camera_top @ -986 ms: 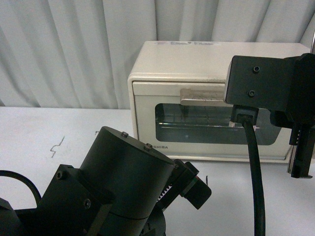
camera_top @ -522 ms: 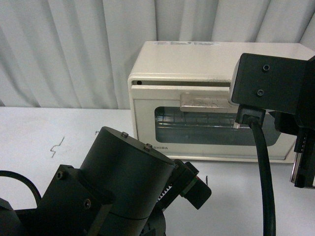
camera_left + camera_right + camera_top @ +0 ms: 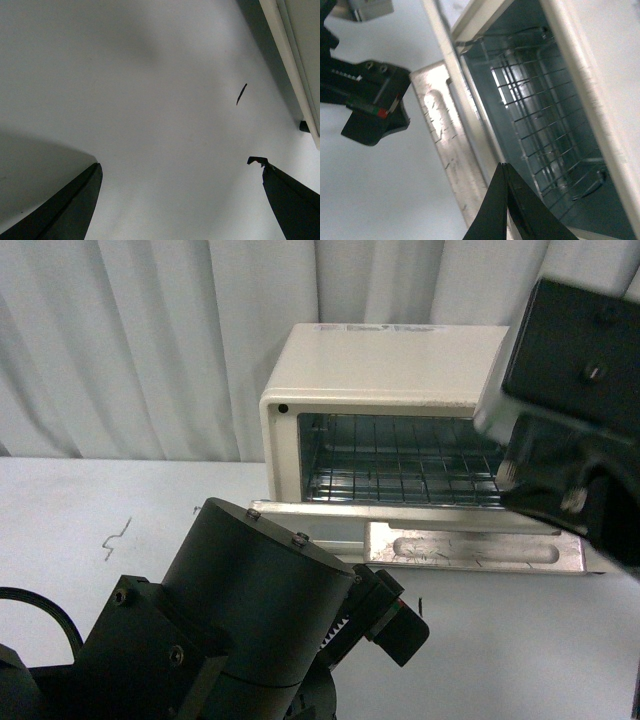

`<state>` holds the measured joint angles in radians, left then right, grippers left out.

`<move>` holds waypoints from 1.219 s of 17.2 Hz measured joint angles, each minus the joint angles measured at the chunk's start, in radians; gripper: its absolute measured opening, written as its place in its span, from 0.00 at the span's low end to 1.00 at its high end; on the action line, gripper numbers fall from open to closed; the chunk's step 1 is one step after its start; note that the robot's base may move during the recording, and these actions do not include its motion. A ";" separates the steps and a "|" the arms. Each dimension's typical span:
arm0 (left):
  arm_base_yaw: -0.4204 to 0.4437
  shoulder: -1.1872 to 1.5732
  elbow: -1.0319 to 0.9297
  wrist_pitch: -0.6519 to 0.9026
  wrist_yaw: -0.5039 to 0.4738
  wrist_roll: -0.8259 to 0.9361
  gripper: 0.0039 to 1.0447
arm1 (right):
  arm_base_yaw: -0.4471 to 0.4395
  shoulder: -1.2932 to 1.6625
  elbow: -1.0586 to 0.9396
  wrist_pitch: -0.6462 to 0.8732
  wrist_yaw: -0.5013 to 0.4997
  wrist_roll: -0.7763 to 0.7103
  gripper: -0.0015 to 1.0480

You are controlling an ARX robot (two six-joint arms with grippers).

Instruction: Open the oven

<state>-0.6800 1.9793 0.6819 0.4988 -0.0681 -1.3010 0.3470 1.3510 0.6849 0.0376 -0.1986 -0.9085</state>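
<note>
The cream-white oven stands at the back of the table with its door dropped down flat. The silver metal bar handle lies at the door's front edge, and the wire rack shows inside. My right arm hangs blurred in front of the oven's right side and hides the knob. In the right wrist view my right gripper is shut and empty above the open door, with the rack and handle beside it. My left gripper is open and empty over the bare table, in front of the oven's left part.
The white table carries a small black mark at the left. A pale pleated curtain hangs behind. The oven's lower edge and a foot show in the left wrist view.
The oven door has swung from nearly shut to fully down. My right arm has moved up and toward the camera. The left arm has not moved.
</note>
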 joint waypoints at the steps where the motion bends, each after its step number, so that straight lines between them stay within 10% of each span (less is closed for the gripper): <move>1: 0.000 0.000 0.000 0.000 -0.001 0.000 0.94 | 0.000 -0.018 0.010 -0.007 -0.004 0.004 0.02; 9: 0.000 0.000 0.000 0.000 0.000 0.000 0.94 | -0.003 -0.119 0.064 -0.023 -0.005 0.041 0.04; 18: 0.000 0.000 0.000 0.000 0.000 0.000 0.94 | -0.033 -0.144 0.109 -0.016 0.021 0.070 0.93; 21: 0.000 0.000 0.000 0.000 0.000 0.000 0.94 | -0.033 -0.144 0.109 -0.016 0.021 0.071 0.94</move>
<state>-0.6800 1.9793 0.6815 0.4988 -0.0681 -1.3010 0.3138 1.2068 0.7937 0.0216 -0.1776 -0.8375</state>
